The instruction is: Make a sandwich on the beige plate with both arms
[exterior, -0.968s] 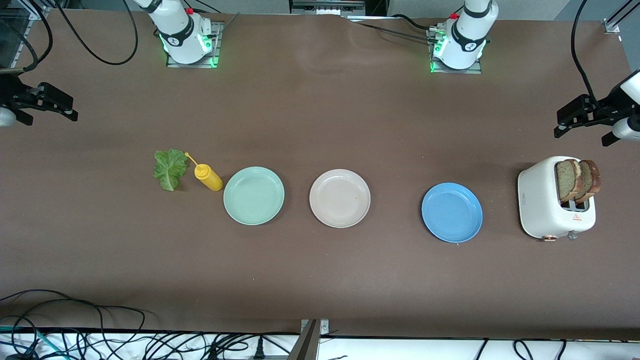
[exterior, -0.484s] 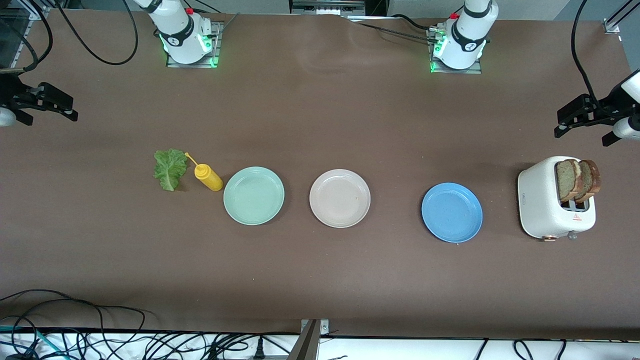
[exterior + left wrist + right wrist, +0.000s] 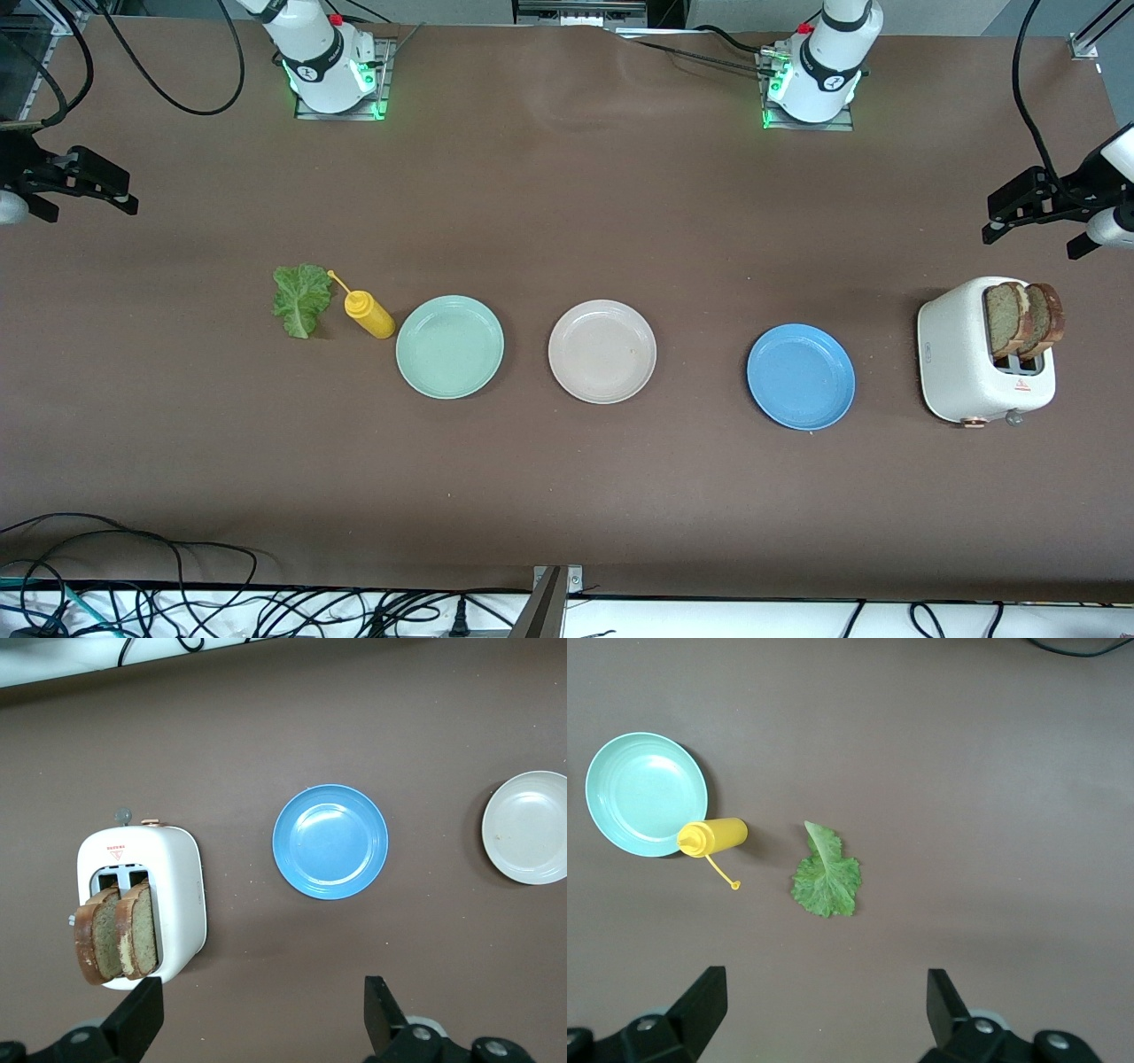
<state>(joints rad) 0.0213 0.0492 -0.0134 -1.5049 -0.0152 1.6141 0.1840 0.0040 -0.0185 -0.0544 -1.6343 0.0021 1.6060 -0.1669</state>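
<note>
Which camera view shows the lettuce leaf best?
The right wrist view: it looks straight down on the lettuce leaf, large and unobstructed, with its ruffled edge and pale midrib clear. The front view shows the leaf smaller, lying beside the yellow bottle toward the right arm's end of the table. The left wrist view does not show it.

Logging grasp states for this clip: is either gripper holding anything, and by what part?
Nothing is held. The left gripper hangs open above the toaster; the right gripper hangs open above the lettuce leaf.
</note>
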